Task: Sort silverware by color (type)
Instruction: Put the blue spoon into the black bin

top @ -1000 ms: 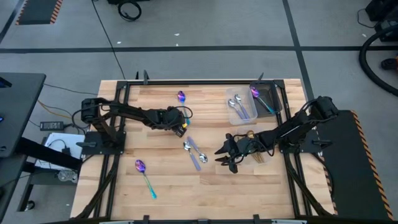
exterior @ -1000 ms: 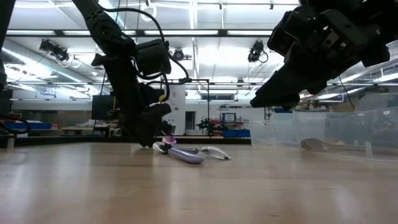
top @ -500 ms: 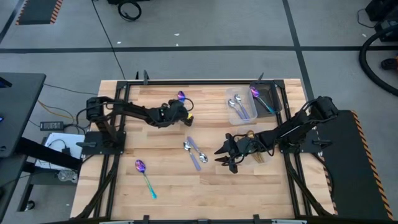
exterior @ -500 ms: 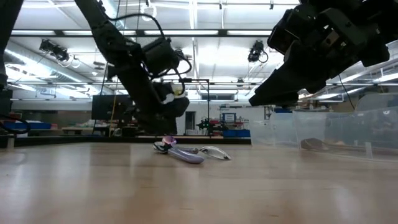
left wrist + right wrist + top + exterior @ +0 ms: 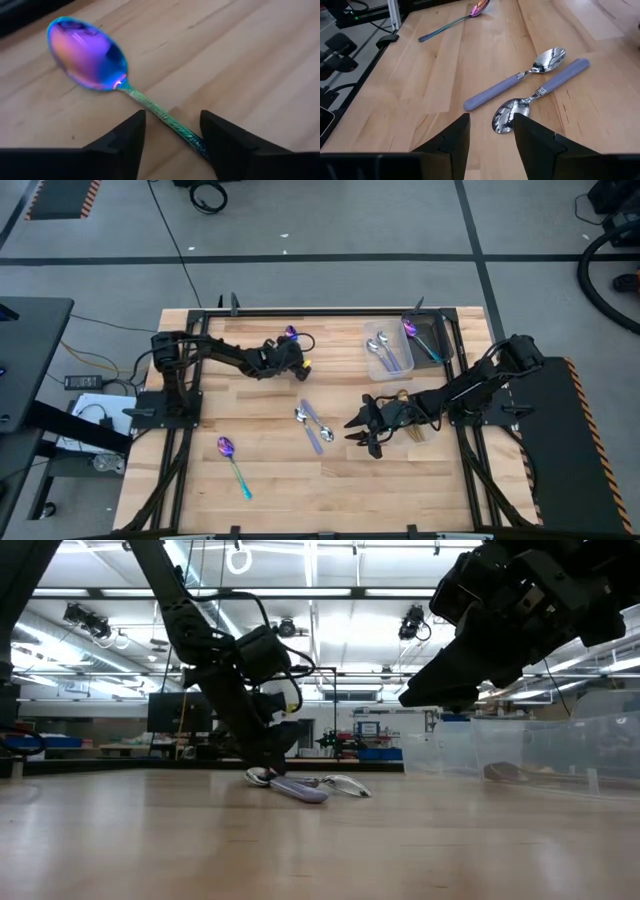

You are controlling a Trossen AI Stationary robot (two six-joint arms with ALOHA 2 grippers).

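The left pincer stands wide over the thin, hard, slippery handle of a flat purple spoon, probably the best place to pinch.

nothing readable is showing anywhere: no words, labels, brand marks or numbers are standing out on the table, the arms, the spoons or the room behind.
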